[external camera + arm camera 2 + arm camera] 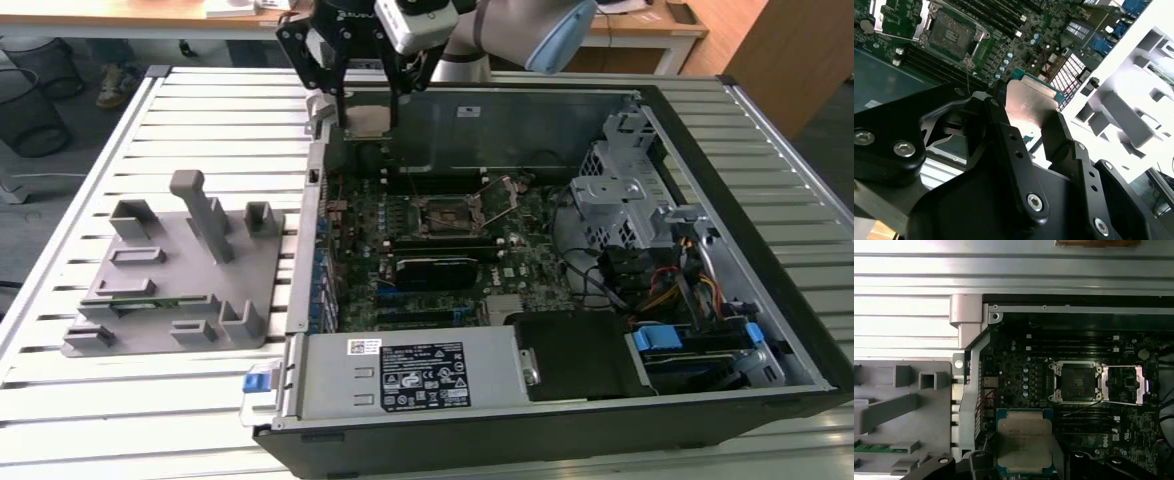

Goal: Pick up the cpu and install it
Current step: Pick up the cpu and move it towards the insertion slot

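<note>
- Grey plastic fixture (pixel 174 270): well apart from the black-framed square socket (pixel 447 215).
- Black gripper (pixel 1026 125): pinching the flat, silver-topped square cpu (pixel 1024 442) by opposite edges; cpu held clear of the socket, unseated.
- Handling, judged: light, stiff, slick lid, fragile underside; edge hold suits.

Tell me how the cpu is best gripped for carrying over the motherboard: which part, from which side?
Grip the cpu by two opposite thin edges, coming from above its metal top, as the gripper does now, a finger on each side. It is a flat square plate, so the edges are the only faces to pinch, and the underside is left free for the face-up open socket.
</note>
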`<state>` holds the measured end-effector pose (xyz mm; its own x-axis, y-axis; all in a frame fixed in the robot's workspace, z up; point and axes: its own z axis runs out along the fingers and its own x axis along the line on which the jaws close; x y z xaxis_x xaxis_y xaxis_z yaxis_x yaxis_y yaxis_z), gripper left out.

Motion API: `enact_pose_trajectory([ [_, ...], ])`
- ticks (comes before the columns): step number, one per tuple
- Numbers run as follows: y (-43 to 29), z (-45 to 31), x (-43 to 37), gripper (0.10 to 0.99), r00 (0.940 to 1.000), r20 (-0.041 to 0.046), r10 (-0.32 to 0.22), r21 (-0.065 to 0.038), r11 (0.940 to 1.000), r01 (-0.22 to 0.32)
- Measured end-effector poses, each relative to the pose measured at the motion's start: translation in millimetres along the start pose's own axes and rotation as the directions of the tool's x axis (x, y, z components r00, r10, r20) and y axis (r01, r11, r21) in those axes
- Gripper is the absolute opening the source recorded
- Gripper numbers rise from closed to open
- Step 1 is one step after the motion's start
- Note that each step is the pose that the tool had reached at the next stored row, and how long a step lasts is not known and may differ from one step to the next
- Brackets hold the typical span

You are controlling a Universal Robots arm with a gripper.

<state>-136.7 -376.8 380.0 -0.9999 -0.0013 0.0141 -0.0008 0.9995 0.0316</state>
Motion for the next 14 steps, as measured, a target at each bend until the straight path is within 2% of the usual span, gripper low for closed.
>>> enact_pose_trajectory([
  [6,5.0,0.1,-7.1,0.525,1.0000,0.0000,0.000,0.000,1.0000,0.000],
  [14,6.6,0.0,-19.9,0.525,1.0000,0.0000,0.000,0.000,1.0000,0.000],
])
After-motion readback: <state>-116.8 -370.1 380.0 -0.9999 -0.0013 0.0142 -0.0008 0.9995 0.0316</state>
